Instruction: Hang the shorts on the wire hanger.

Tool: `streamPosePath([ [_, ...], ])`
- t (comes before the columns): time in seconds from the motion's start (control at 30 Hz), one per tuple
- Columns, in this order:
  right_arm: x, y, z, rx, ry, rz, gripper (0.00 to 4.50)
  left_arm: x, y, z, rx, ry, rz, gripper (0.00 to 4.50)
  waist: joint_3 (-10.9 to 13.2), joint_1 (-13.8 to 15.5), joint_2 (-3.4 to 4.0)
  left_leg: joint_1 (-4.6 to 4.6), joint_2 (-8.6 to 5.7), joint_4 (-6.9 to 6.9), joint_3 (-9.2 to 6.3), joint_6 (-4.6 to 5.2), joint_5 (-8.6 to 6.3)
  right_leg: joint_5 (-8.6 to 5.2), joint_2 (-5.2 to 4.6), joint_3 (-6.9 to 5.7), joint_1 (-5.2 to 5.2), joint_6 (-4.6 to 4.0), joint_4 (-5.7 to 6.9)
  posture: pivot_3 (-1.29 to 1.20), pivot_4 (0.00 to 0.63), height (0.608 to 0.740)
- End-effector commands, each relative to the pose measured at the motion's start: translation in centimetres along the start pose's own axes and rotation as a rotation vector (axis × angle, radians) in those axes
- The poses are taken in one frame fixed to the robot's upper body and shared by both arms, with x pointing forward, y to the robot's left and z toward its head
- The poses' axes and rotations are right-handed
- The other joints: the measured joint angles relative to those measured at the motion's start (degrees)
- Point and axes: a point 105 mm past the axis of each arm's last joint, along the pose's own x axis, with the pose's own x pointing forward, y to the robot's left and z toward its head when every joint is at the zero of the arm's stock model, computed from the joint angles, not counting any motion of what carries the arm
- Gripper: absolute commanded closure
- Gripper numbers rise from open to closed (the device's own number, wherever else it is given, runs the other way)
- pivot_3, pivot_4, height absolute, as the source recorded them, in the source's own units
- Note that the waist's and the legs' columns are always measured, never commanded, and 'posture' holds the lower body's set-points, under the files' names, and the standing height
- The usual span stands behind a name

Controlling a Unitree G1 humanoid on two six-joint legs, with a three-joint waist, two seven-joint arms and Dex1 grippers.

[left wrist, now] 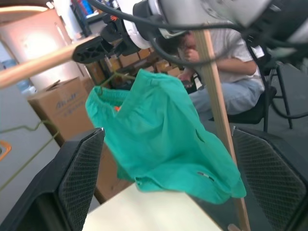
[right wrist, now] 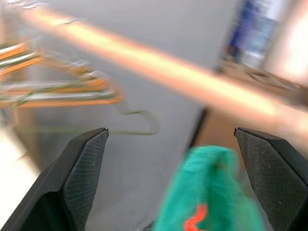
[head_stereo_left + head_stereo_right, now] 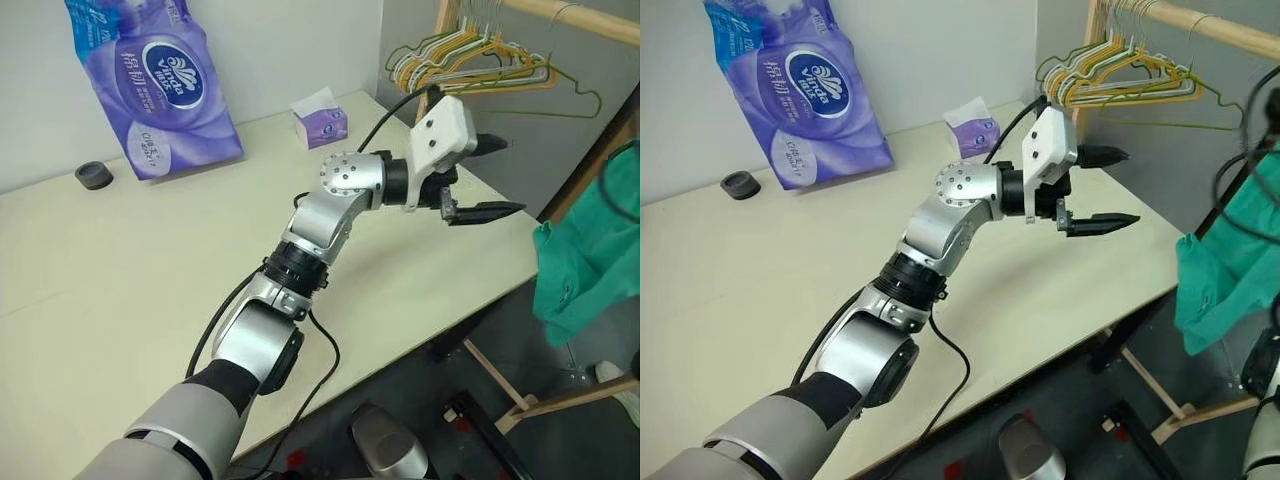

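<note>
One pair of teal shorts (image 1: pixel 163 144) hangs from the wooden rail (image 3: pixel 570 18), draped over a thin dark wire hanger (image 1: pixel 113 77) whose wire shows only at the waistband. An orange tag sits at the waist, and the hems dangle free below the rail, beside the desk (image 3: pixel 120 270) edge. A slanted wooden post (image 1: pixel 219 120) of the rack stands just beside the shorts.

Further along the rail, toward the desk, a bunch of spare yellow and green hangers (image 3: pixel 470 55) is stacked, well apart from the shorts.

Left claw (image 3: pixel 490 180): fingers apart, holding nothing, level over the desk corner and pointing toward the shorts. Right claw (image 2: pixel 171 178): fingers apart, holding nothing, close to the rail just above the waistband; its black finger (image 1: pixel 96 48) is clear of the rail near the hanger.

Judgement: the task appears essentially complete, as the shorts are carried by the hanger with neither claw gripping them. What remains is to confirm the hanger hook is seated on the rail, which cannot be told, and to clear both arms.

A seated person (image 1: pixel 226 72) is behind the rack.
</note>
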Motion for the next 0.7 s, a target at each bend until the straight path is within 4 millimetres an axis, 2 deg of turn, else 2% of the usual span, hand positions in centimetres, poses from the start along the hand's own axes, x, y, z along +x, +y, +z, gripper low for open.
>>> streamPosePath([
  [0.03, -1.3, 4.9, 1.5, -0.06, -0.173, 0.213, 0.03, -2.9, 1.0, -0.7, 0.043, 0.055, 0.116, 0.0, 0.0, 0.0, 0.06, 0.01, 0.0, 0.0, 0.02, 0.0, 0.0, 0.0, 0.0, 0.0, 0.0, 0.0, 0.03, -0.46, 0.099, 0.74],
  [0.07, -2.0, 7.5, 0.8, -0.07, -0.196, 0.316, 0.03, -4.2, 1.2, -1.3, 0.033, 0.082, 0.172, 0.0, -0.1, -0.2, 0.11, 0.02, 0.02, -0.02, 0.01, 0.0, 0.0, 0.01, 0.01, 0.01, -0.01, 0.0, 0.04, -0.46, 0.099, 0.74],
  [0.13, -3.1, 10.7, -0.1, -0.077, -0.217, 0.456, 0.03, -5.9, 1.5, -2.0, 0.014, 0.112, 0.25, 0.0, -0.1, -0.1, 0.12, 0.04, 0.15, 0.0, -0.02, 0.0, 0.0, 0.03, 0.02, 0.0, -0.02, -0.04, 0.08, -0.43, 0.094, 0.74],
  [0.23, -6.2, 17.4, -2.7, -0.05, -0.228, 0.733, 0.03, -11.7, 2.4, -4.7, -0.029, 0.223, 0.554, 0.0, -0.2, 0.9, 0.1, -0.01, 0.1, 0.01, -0.08, -0.01, 0.01, 0.16, 0.01, -0.05, -0.17, -0.26, 0.18, -0.41, 0.092, 0.74],
  [0.27, -6.9, 19.0, -3.4, -0.029, -0.227, 0.791, 0.03, -13.6, 2.4, -5.5, -0.061, 0.259, 0.652, 0.0, -0.3, 1.3, 0.07, -0.03, 0.17, 0.02, -0.11, -0.01, 0.01, 0.18, -0.05, -0.04, -0.2, -0.28, 0.21, -0.39, 0.087, 0.74],
  [0.37, -8.0, 22.3, -4.5, 0.072, -0.25, 0.861, 0.03, -18.6, 1.8, -7.5, -0.144, 0.349, 0.918, 0.0, -0.3, 3.8, -0.02, -0.12, 0.14, 0.2, -0.25, -0.02, 0.03, 0.18, -0.16, -0.08, -0.58, -0.3, 0.69, -0.33, 0.074, 0.74],
  [0.43, -8.7, 24.7, -5.4, 0.124, -0.238, 0.915, 0.03, -22.1, 0.5, -8.6, -0.104, 0.453, 1.083, 0.0, -0.5, 5.7, -0.16, -0.16, 0.07, 0.25, -0.3, -0.03, 0.05, 0.19, -0.26, -0.11, -0.7, -0.3, 0.88, -0.31, 0.07, 0.74],
  [0.5, -9.9, 26.9, -6.5, 0.115, -0.219, 1.023, 0.03, -25.0, -1.1, -9.2, -0.142, 0.497, 1.247, 0.0, -0.6, 7.8, -0.35, -0.17, 0.06, 0.28, -0.43, -0.06, 0.06, 0.19, -0.27, -0.15, -0.69, -0.31, 0.96, -0.26, 0.061, 0.74],
  [0.57, -10.2, 28.1, -7.3, 0.139, -0.206, 1.06, 0.03, -27.2, -2.6, -9.5, -0.102, 0.567, 1.364, 0.0, -0.9, 10.4, -0.76, -0.18, 0.06, 0.29, -0.57, -0.08, 0.07, 0.19, -0.27, -0.23, -0.71, -0.32, 0.96, -0.22, 0.054, 0.74],
  [0.7, -10.2, 30.2, -8.8, 0.17, -0.181, 1.085, 0.03, -32.0, -4.9, -10.1, -0.125, 0.645, 1.639, 0.0, -1.6, 15.7, -0.97, -0.33, 0.05, 0.35, -0.83, -0.15, 0.09, 0.22, -0.28, -0.44, -0.79, -0.36, 0.93, -0.16, 0.047, 0.74],
])
